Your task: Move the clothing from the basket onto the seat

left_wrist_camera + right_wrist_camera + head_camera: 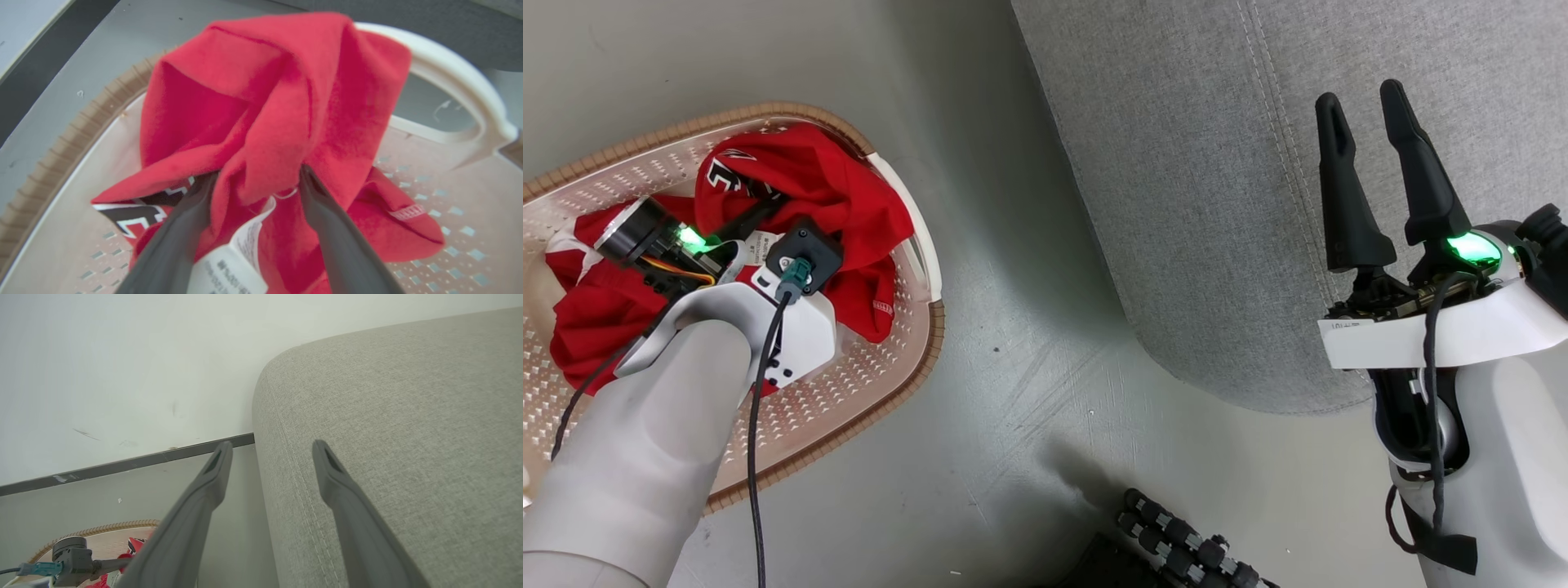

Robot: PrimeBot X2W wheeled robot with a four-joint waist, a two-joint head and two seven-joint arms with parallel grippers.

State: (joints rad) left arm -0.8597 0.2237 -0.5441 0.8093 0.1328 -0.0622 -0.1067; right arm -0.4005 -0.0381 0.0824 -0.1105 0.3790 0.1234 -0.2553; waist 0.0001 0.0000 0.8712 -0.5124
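So the red clothing is all bunched up in the basket, which sits on the floor just beside the seat. The left gripper is down in the pile, fingers spread wide, a fold of cloth humped between them. The right gripper hangs over the seat's edge, also wide apart, holding nothing.
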